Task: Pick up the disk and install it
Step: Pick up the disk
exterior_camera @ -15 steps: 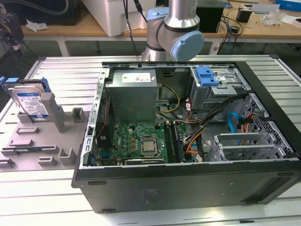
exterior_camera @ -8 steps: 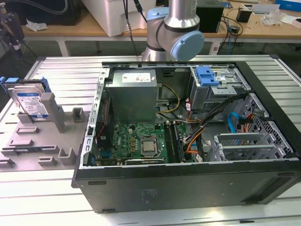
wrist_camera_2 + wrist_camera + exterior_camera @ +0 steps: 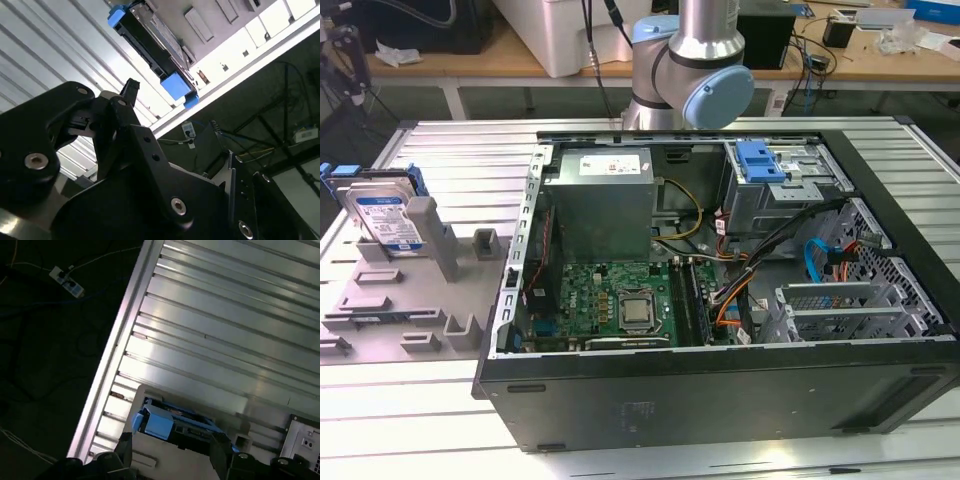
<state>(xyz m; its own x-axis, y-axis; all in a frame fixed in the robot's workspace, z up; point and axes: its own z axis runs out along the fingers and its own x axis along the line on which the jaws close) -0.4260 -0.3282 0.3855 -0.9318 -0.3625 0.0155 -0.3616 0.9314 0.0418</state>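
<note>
Silver metal hard disk in blue plastic carrier [image 3: 382,215] stands upright, exterior view's left of the black computer case [image 3: 720,385]; jaws wide apart, empty. Probably stiff, weighty, fragile: grip its edges

An open computer case [image 3: 720,400] is supported by the ribbed table [image 3: 450,150]. A grey fixture [image 3: 380,300] is placed beside it.

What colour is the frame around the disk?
Blue, clearest on the disk in the exterior view.

"DELL" is legible on the green motherboard. The disk [image 3: 365,205] carries a blue-and-white label [image 3: 385,222]; the power supply box [image 3: 600,215] carries a white label [image 3: 615,163]. Print on both is unreadable.
</note>
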